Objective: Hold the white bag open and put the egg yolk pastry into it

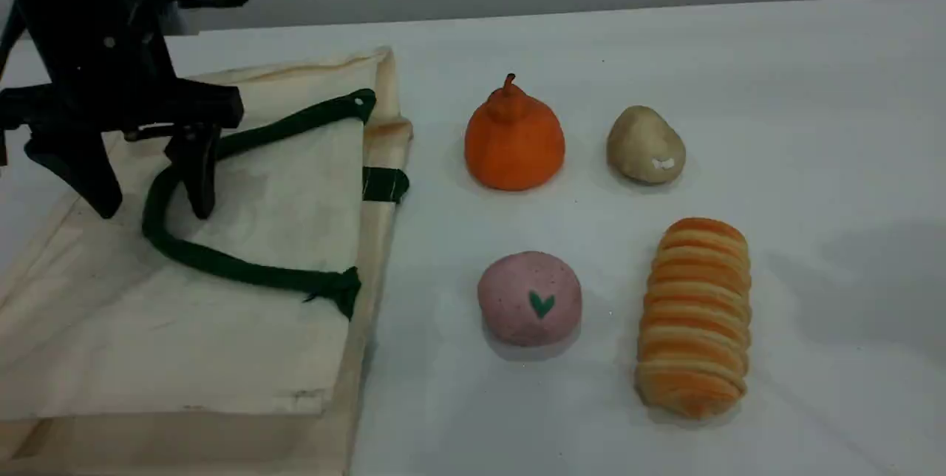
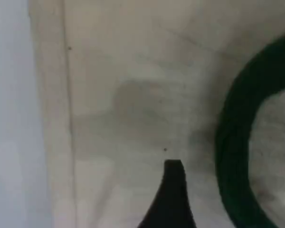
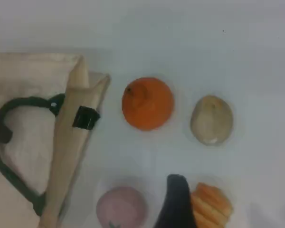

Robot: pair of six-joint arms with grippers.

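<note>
The white bag (image 1: pixel 244 313) lies flat at the table's left, its mouth rim towards the pastries. Its dark green handle (image 1: pixel 222 263) loops over the cloth. My left gripper (image 1: pixel 154 208) stands open just over the bag, and the handle's bend shows between its fingers. In the left wrist view a fingertip (image 2: pixel 173 183) hangs over the cloth, the handle (image 2: pixel 232 142) to its right. The egg yolk pastry (image 1: pixel 645 145) sits on the table at the back right, untouched. My right gripper (image 3: pixel 176 190) is out of the scene view; it hovers high, nothing in it, the pastry (image 3: pixel 211 119) ahead of it.
An orange pear-shaped piece (image 1: pixel 514 137) stands left of the pastry. A pink dome with a green heart (image 1: pixel 529 298) and a striped bread roll (image 1: pixel 695 317) lie nearer the front. The bag's second green tab (image 1: pixel 384 184) sits at the rim.
</note>
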